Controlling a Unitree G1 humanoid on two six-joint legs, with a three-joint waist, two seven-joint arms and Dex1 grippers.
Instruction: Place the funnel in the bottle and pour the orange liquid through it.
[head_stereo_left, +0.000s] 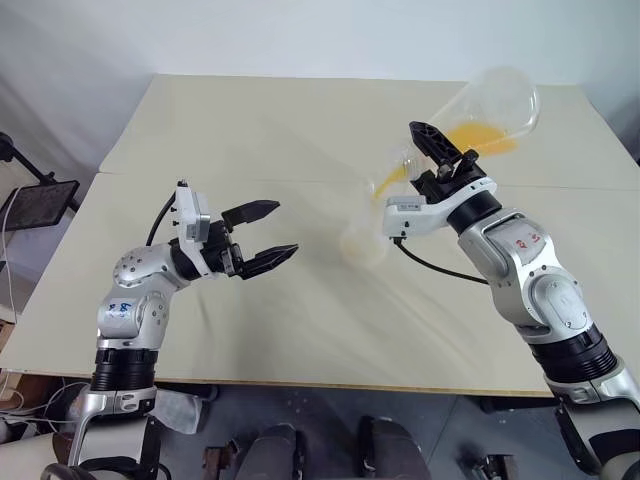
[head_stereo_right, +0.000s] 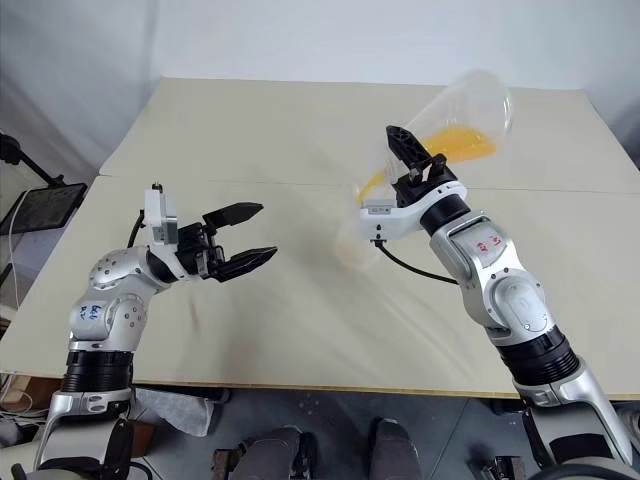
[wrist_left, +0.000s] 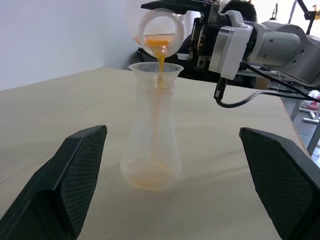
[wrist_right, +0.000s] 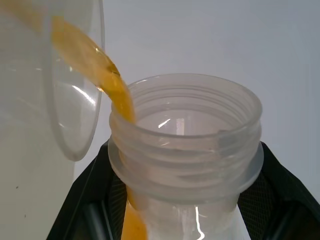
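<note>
My right gripper (head_stereo_left: 443, 147) is shut on the neck of a large clear flask (head_stereo_left: 497, 100), which it holds tilted above the table. The orange liquid (head_stereo_left: 482, 136) lies along the flask's lower wall and runs out of its mouth (wrist_left: 161, 31) in a thin stream. The stream falls into the clear funnel (wrist_left: 155, 70) seated in the mouth of the small clear bottle (wrist_left: 150, 145). That bottle stands upright on the table, and a shallow orange pool (wrist_left: 149, 181) lies at its bottom. My left gripper (head_stereo_left: 285, 228) stands open to the left of the bottle, apart from it.
The beige table (head_stereo_left: 250, 130) has a seam across its middle. Off its left edge stands a black stand (head_stereo_left: 40, 205). A black cable (head_stereo_left: 440, 268) hangs from my right wrist over the tabletop.
</note>
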